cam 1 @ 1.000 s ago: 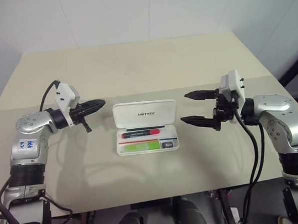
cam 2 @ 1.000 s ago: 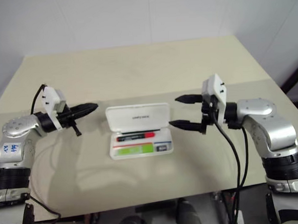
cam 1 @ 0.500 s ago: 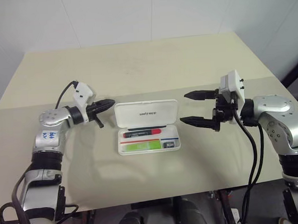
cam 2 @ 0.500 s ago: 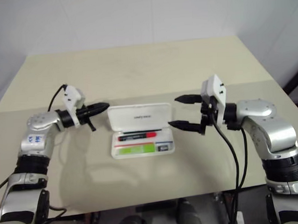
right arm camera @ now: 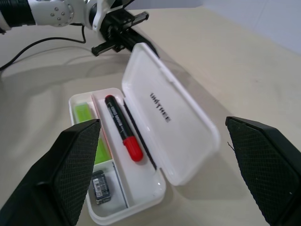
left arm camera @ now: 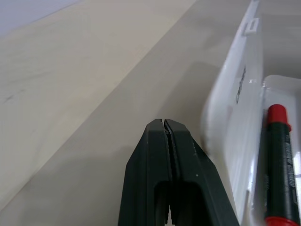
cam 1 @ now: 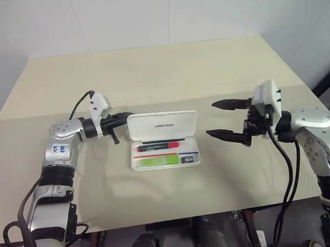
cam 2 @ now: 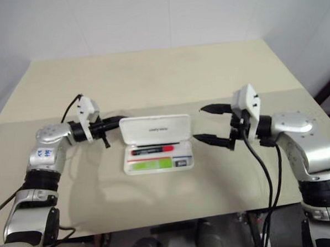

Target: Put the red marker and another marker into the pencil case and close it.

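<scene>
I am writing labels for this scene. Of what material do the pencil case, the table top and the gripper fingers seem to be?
The pencil case: probably hard plastic, white and smooth, with a soft sheen on the lid.
The table: a matte beige surface, perhaps laminate or painted board; no grain shows.
The right gripper's fingers: black, apparently with textured rubber-like pads, which show a fine cross-hatched pattern.

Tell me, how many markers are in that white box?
2: the red marker lies in the pencil case nearer the lid, the light-green marker in the front compartment. None seem hidden.
</scene>
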